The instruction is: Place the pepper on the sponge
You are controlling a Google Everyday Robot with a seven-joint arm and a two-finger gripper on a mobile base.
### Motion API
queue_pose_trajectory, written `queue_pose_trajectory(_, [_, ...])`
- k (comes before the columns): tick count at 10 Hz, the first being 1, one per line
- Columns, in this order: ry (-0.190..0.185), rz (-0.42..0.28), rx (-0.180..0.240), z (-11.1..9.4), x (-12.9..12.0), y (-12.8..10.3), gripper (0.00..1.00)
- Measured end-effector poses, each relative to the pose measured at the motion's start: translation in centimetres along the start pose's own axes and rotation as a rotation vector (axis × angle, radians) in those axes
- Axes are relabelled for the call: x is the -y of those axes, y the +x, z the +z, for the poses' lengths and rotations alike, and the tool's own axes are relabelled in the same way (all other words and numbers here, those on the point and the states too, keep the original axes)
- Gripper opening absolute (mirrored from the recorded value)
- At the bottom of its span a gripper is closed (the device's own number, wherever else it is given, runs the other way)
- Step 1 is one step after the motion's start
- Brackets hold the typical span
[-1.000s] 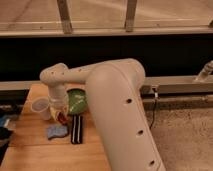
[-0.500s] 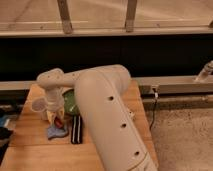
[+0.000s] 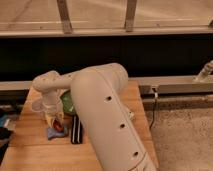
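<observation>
The light blue sponge lies on the wooden table near its left side. My gripper hangs straight down right above it, at the end of the white arm. A small dark red pepper shows at the gripper's tip, right over the sponge's top. I cannot make out whether the pepper rests on the sponge or is still held. The gripper hides part of the sponge.
A green plate sits just behind the gripper, partly covered by the arm. A narrow black strip lies right of the sponge. The big arm blocks the table's right half. A dark wall and a rail run behind the table.
The arm has swung further over the table. The gripper has come down over the sponge with the pepper at its tip.
</observation>
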Motion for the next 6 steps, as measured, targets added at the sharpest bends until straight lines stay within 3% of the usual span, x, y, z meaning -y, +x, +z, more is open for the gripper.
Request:
queue_pose_trajectory(2, [0.0,0.002,-0.001,0.0,0.11,0.07,0.02])
queue_pose_trajectory(6, [0.0,0.0,-0.001,0.01,-0.02,0.02,0.42])
